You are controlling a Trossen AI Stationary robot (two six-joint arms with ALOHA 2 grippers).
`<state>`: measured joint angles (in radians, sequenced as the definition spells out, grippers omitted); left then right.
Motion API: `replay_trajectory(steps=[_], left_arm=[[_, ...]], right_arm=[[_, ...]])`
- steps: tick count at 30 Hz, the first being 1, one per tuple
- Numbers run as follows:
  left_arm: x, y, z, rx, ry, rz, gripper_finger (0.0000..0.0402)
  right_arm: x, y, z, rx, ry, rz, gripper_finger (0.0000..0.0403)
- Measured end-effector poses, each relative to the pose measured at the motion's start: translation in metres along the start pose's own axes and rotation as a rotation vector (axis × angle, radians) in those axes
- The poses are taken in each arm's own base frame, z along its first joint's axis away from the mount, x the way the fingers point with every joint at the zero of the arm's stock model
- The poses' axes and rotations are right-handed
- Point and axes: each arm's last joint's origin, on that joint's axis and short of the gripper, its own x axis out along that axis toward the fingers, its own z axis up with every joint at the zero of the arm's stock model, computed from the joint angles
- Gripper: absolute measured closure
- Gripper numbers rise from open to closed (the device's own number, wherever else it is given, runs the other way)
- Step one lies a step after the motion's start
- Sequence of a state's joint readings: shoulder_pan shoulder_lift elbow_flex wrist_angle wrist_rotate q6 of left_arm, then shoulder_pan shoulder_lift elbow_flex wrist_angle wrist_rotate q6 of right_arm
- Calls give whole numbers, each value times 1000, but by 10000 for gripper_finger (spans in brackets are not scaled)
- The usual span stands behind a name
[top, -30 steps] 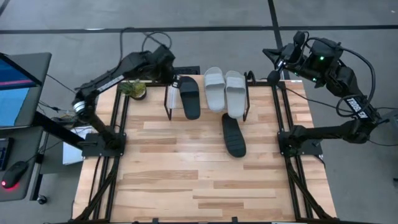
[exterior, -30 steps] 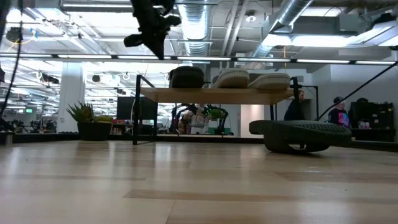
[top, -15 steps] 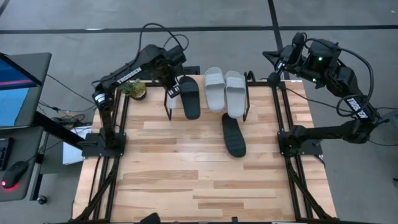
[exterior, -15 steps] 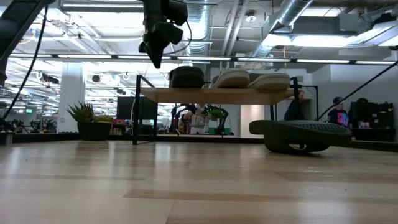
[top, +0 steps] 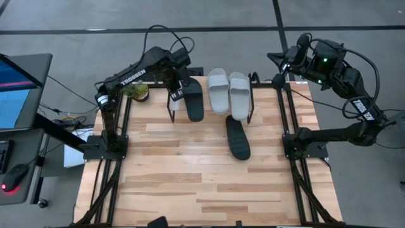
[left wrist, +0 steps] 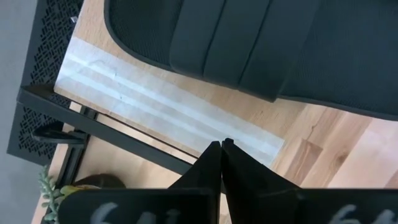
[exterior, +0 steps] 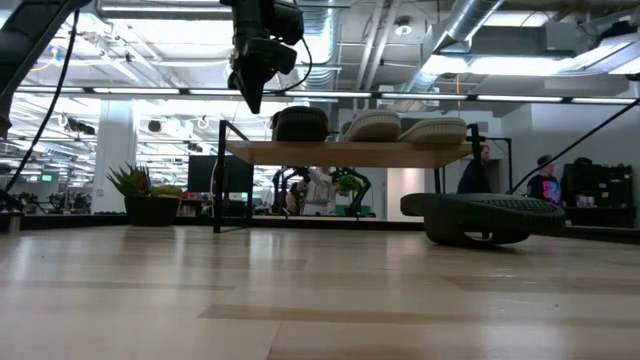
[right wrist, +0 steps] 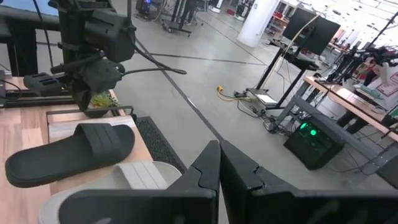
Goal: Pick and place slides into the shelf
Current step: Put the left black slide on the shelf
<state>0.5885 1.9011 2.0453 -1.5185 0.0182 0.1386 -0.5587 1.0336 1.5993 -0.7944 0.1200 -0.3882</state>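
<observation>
The shelf [top: 173, 105] stands at the table's far edge. On its plank top [exterior: 350, 152] lie a black slide [top: 193, 99] and two light grey slides [top: 218, 90] [top: 239, 94], side by side on their soles. The other black slide [top: 238, 137] lies sole up on the table in front of the shelf; it also shows in the low view [exterior: 480, 218]. My left gripper [top: 176, 95] is shut and empty, hovering above the shelf's left end, just left of the black slide [left wrist: 267, 37]. My right gripper [right wrist: 219, 147] is shut and empty, held high beyond the table's far right corner.
A small potted plant [top: 136, 90] sits just left of the shelf. Black arm frames run along both table sides. A laptop [top: 19, 88] stands off the table's left. The table's near half is bare wood [top: 202, 190].
My left gripper has come down a little and moved toward the table's near edge, over the shelf's left end, while the arm's elbow has swung in toward the shelf. The slides have not moved.
</observation>
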Motion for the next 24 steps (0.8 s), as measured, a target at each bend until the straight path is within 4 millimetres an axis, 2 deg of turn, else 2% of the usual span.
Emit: replay_trajectory(steps=[8,21,24], left_arm=[[0,-6,3,37,-19,-3,401],[0,-4,5,26,-40,61,401],[6,-4,8,14,-25,59,401]], right_arm=[[0,0,0,15,-1,0,403],[0,0,0,26,-8,16,403],[0,0,0,32,-8,16,403]])
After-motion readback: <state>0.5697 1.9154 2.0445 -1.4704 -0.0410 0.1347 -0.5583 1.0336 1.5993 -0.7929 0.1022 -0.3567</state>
